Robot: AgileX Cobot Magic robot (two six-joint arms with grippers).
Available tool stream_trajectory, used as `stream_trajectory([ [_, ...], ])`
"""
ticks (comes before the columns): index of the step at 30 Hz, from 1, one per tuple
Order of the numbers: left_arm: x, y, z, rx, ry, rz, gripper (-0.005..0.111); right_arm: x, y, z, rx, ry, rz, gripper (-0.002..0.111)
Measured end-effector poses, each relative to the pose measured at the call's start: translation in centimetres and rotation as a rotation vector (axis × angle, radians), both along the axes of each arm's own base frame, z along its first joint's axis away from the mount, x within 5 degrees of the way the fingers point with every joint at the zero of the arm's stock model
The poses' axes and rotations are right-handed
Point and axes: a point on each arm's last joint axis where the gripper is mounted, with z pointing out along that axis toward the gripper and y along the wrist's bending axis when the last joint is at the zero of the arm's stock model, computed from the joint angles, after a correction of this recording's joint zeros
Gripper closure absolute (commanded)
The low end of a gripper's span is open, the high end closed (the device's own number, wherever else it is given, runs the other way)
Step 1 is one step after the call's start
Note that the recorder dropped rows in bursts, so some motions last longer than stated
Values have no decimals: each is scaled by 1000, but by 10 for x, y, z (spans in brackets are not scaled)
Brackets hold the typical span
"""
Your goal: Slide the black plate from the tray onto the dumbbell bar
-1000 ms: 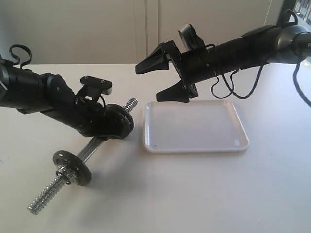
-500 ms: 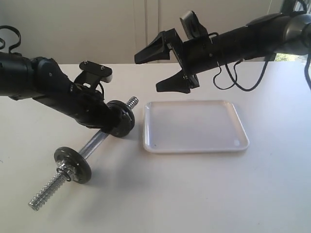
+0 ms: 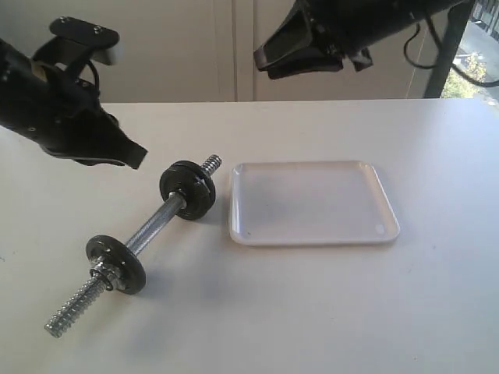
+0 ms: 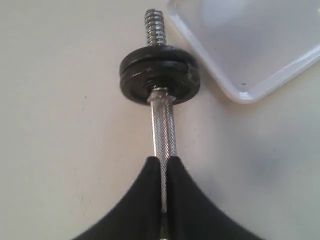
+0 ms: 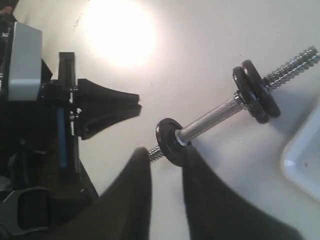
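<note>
Three small, glossy black round weight discs sat threaded on the long silver chrome dumbbell bar (image 3: 152,226), which lay slantwise on the pale counter (image 3: 312,312). Two of them were pressed face to face at the bar's end just beside the white rectangular plastic tray (image 3: 312,238). The outer one of that pair was probably the black plate (image 4: 160,55) of the task, though the two looked alike. With the tray bare, the slide seemed finished. The third disc (image 3: 117,263) stood near the opposite threaded end, with what looked like one metal collar nut (image 3: 104,274) on its outer side, likely there to stop it slipping off. No nut showed outside the pair, so those two might wander along the thread if the bar were tilted.

Otherwise there was one bar, one tray and two claws. The left claw (image 3: 139,160) hung above the counter, apart from the bar, its fingers pressed together on nothing. The right claw (image 3: 263,61) was held high beyond the tray's far side, its fingers drawn nearly together with only a slim gap, pinching nothing. Holding both clear suited a job that seemed done, since the bar rested steadily on its own discs.
</note>
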Motion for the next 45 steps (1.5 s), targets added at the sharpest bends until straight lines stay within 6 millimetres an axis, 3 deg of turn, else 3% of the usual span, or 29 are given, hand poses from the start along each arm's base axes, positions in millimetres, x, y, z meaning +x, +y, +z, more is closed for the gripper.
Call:
stream_trajectory([
  [6, -49, 38, 39, -34, -26, 194, 107, -64, -26, 66, -153, -178, -96, 108],
  [9, -71, 50, 37, -46, -26, 212, 107, -101, -42, 78, -239, -229, -186, 108],
  [12, -85, 57, 34, -41, -23, 216, 107, -118, -54, 74, -306, -253, -261, 108],
  [21, -96, 63, 38, -40, -25, 218, 107, -127, -61, 64, -366, -238, -298, 108],
  [39, -104, 69, 45, -42, -69, 217, 107, -127, -61, 65, -349, -216, -324, 108],
  [42, -113, 81, 54, -96, -100, 269, 107, -127, -61, 65, -349, -216, -324, 108],
  [45, -146, 119, 76, -167, -258, 449, 107, -127, -61, 65, -351, -216, -324, 108],
])
